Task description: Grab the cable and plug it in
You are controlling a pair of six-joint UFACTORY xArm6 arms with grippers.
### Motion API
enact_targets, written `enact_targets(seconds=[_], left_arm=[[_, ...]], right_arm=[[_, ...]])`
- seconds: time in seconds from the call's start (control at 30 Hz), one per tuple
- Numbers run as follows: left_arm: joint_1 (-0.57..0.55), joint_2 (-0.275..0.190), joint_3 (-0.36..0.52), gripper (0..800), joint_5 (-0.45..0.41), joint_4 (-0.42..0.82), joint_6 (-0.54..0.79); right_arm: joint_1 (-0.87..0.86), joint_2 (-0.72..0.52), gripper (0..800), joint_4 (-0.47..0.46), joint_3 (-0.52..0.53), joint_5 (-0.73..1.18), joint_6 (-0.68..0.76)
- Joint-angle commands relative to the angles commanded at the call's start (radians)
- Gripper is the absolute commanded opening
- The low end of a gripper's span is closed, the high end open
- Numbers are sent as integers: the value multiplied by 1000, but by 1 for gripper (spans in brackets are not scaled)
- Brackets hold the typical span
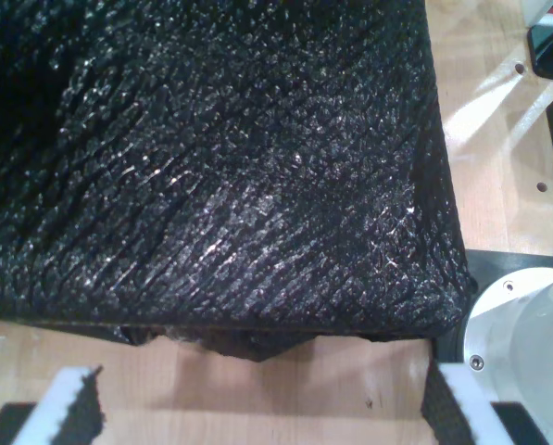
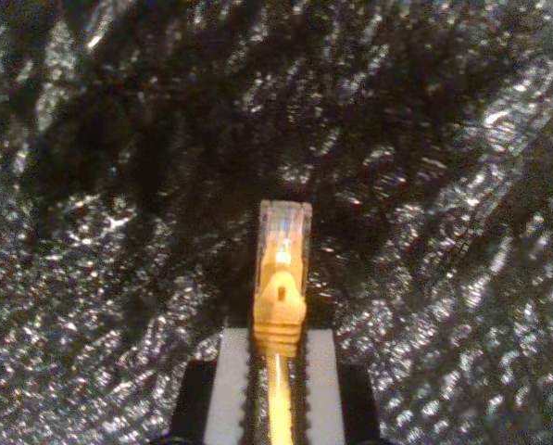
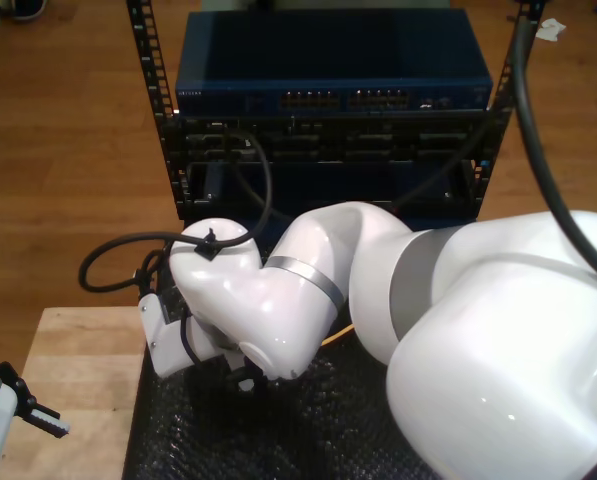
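Nearest, my second pincer [image 2: 277, 371] is clamped on the cable [image 2: 278, 408] just behind its boot, the clear plug [image 2: 283, 232] jutting forward over the black bubble-textured mat [image 2: 461, 278]. My first pincer [image 1: 257, 408] stands wide with nothing between its pads, hovering at the mat's edge over the wooden table [image 1: 304, 380]. In the exterior view, a big white arm [image 3: 308, 290] reaches over the mat near the middle. Beyond it, at the far side, stands the rack [image 3: 328, 150] with the blue network switch [image 3: 328, 70] and its rows of ports. I judge the risk to be the plug twisting in the pads or meeting a port crooked, since the grip sits behind the boot and the cable may drag.
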Motion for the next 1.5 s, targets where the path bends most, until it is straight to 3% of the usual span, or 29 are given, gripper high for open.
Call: enact_targets(seconds=[0.43, 0.63, 0.93, 1.5], left_arm=[[-6, 6, -11, 800, 6, -2, -5], [-15, 8, -26, 800, 5, -6, -11], [-146, 6, -40, 799, 66, -86, -106], [-416, 26, -92, 800, 54, -324, -302]], right_arm=[[-71, -63, 6, 20, -55, 143, -34], [-121, -132, 6, 133, -48, 166, -98], [-242, -178, 6, 353, -48, 264, -244], [-324, -342, 6, 486, -44, 385, -269]])
